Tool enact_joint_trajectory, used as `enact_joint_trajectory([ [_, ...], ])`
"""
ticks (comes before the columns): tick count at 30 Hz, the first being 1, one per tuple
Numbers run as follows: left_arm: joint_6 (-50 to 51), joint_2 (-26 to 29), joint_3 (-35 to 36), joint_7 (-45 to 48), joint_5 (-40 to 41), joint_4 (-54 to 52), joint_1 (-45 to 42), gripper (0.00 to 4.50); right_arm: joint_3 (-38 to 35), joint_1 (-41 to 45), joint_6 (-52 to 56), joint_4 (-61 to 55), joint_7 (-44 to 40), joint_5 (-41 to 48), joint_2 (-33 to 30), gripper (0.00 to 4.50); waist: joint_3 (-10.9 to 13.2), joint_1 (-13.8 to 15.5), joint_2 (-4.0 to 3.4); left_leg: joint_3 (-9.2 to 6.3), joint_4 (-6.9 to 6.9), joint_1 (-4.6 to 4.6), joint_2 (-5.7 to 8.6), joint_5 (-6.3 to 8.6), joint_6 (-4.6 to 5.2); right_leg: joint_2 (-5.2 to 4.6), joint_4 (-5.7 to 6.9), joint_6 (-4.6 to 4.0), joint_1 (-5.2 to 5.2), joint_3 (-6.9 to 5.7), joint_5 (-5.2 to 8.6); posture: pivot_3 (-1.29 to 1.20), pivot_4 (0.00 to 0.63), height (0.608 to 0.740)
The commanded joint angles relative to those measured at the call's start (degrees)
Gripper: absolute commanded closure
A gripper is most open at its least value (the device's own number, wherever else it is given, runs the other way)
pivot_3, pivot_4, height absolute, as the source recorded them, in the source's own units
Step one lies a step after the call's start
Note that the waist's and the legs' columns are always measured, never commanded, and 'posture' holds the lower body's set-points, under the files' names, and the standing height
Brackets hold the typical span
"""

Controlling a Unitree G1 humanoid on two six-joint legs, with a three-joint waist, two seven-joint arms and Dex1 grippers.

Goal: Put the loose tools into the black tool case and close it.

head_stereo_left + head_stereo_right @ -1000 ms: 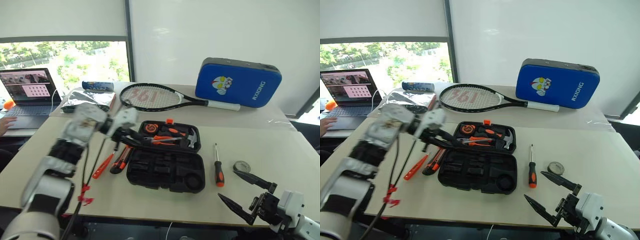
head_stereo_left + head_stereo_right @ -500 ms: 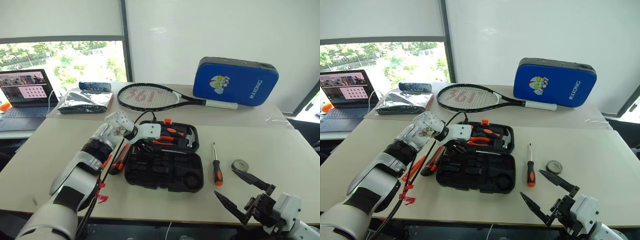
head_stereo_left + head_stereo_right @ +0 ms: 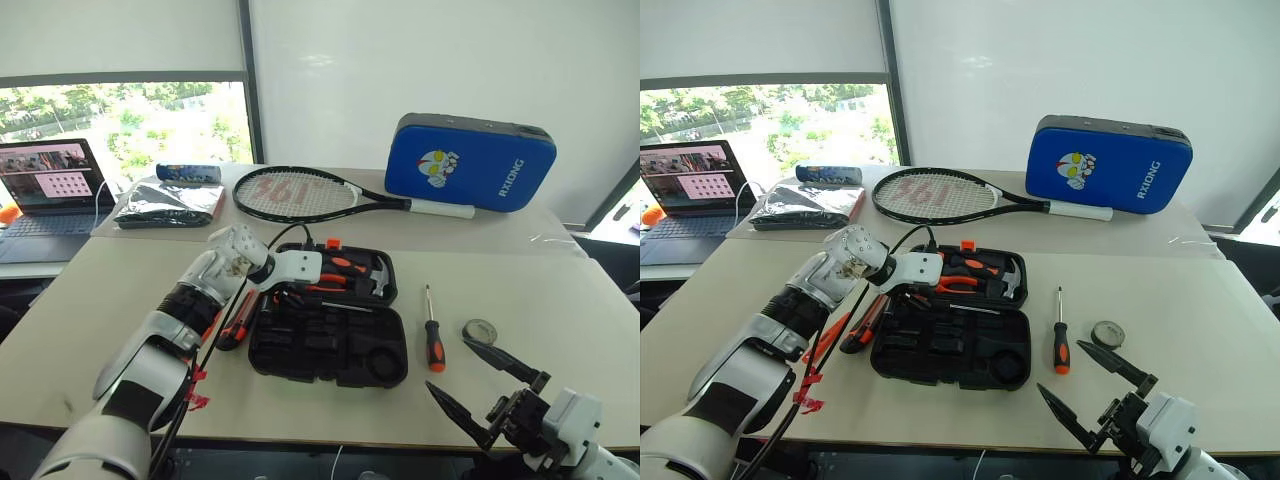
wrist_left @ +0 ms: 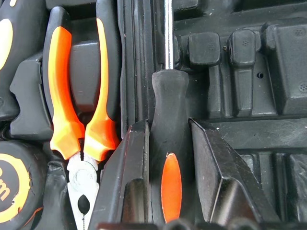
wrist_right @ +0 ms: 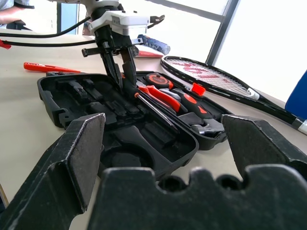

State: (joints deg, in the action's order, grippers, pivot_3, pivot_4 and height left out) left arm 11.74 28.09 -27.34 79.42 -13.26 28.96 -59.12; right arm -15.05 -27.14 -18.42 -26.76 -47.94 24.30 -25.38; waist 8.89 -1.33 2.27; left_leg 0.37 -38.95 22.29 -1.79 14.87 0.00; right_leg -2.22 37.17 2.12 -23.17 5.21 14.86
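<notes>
The black tool case (image 3: pixel 300 345) lies open in the middle of the table, with pliers (image 4: pixel 76 96) and other tools in its far half. My left gripper (image 3: pixel 283 292) is shut on a black-and-orange screwdriver (image 4: pixel 168 158), held low over the case near the hinge line, its shaft (image 5: pixel 153 108) lying across the moulded slots. Another screwdriver (image 3: pixel 436 340) and a small grey roll of tape lie on the table right of the case. A utility knife (image 3: pixel 862 325) and an orange tester screwdriver (image 3: pixel 835 335) lie left of it, partly behind my left arm. My right gripper (image 3: pixel 447 365) hangs open near the front right edge.
A tennis racket (image 3: pixel 300 195) and a blue padded case (image 3: pixel 470 165) sit at the back of the table. A laptop (image 3: pixel 45 190), a dark bag (image 3: pixel 165 203) and a blue tube (image 3: pixel 188 172) are at the back left. The table's front edge runs just below the case.
My left gripper has sunk toward the case with the screwdriver and its wrist has rolled. The right gripper has stayed put. The camera has shifted a little.
</notes>
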Motion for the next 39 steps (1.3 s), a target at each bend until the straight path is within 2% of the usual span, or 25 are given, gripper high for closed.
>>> enact_joint_trajectory([
  [1,1.2,-0.7,1.36,0.08,2.04,-3.91,1.08,3.7,-0.2,0.05,-1.32,-1.84,0.68,0.1,-0.22,0.0,0.0,0.17,-0.01,0.0,0.0,0.0,0.0,0.0,0.0,0.0,0.0,0.0,0.0,0.0,0.0,0.0,0.15,0.74],
  [6,3.09,-0.97,2.98,-0.68,3.9,-6.22,1.34,3.7,-0.01,-0.24,-1.06,-2.25,1.19,-0.11,-0.43,0.0,0.02,0.48,-0.02,0.0,-0.04,0.02,0.0,-0.01,-0.01,-0.01,0.02,0.0,0.0,-0.01,-0.01,0.0,0.15,0.74],
  [9,2.31,0.51,2.0,-0.86,2.36,-6.44,2.06,3.7,-0.04,-0.34,-0.75,-2.63,1.45,0.04,-0.57,0.0,0.02,0.47,-0.03,0.0,-0.03,0.01,0.0,-0.01,-0.01,0.0,0.02,0.0,0.0,-0.01,0.0,0.0,0.15,0.74],
  [23,4.21,0.11,-0.19,-2.85,-0.51,-3.46,3.42,3.7,-0.33,-0.52,-0.13,-3.47,1.87,0.4,-1.23,0.0,0.01,0.54,-0.07,-0.01,-0.04,-0.01,0.01,-0.01,-0.01,-0.01,0.03,0.0,0.02,-0.01,-0.01,0.0,0.15,0.74],
  [29,5.07,1.19,-1.38,0.41,-0.1,-5.93,4.97,3.7,0.01,0.04,-0.01,-3.39,2.36,0.23,-1.5,0.0,-0.02,0.5,-0.14,0.0,-0.06,-0.1,0.02,-0.02,-0.02,0.0,0.06,0.0,0.1,0.0,-0.01,0.0,0.15,0.74],
  [39,5.99,-1.12,-0.62,-4.89,-1.06,-2.5,3.77,3.7,0.71,0.69,-0.36,-2.69,2.45,0.15,-1.36,0.0,-0.04,0.62,-0.18,-0.01,-0.07,-0.08,0.02,-0.02,-0.02,-0.01,0.05,0.0,0.11,0.0,-0.01,0.0,0.15,0.74],
])
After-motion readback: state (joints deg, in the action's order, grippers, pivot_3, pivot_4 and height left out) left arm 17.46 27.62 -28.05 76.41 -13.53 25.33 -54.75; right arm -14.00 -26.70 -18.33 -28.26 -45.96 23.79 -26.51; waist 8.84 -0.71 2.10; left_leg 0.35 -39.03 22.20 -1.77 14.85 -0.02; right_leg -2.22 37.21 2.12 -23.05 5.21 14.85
